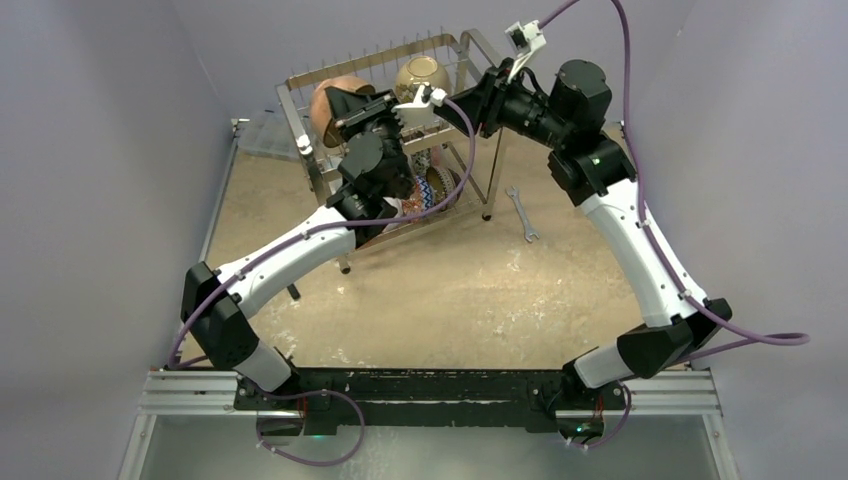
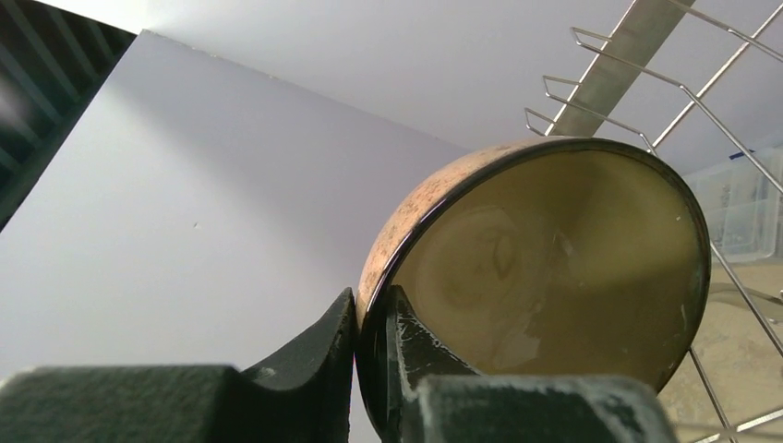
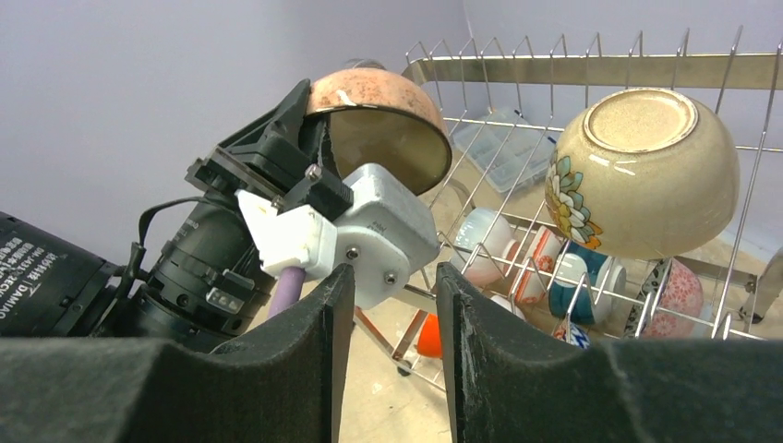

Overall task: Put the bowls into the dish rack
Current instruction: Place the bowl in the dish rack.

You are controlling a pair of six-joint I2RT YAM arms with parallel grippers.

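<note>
My left gripper is shut on the rim of a large tan bowl with a speckled orange-brown outside. It holds the bowl on edge over the left end of the dish rack's upper tier; the bowl also shows in the top view and the right wrist view. A second tan flowered bowl lies upside down on the upper tier. Several small patterned bowls sit on the lower tier, and an orange-red one below. My right gripper is open and empty, just right of the left wrist.
A clear plastic compartment box lies behind the rack at the left. A metal wrench lies on the table right of the rack. Grey walls close in on both sides.
</note>
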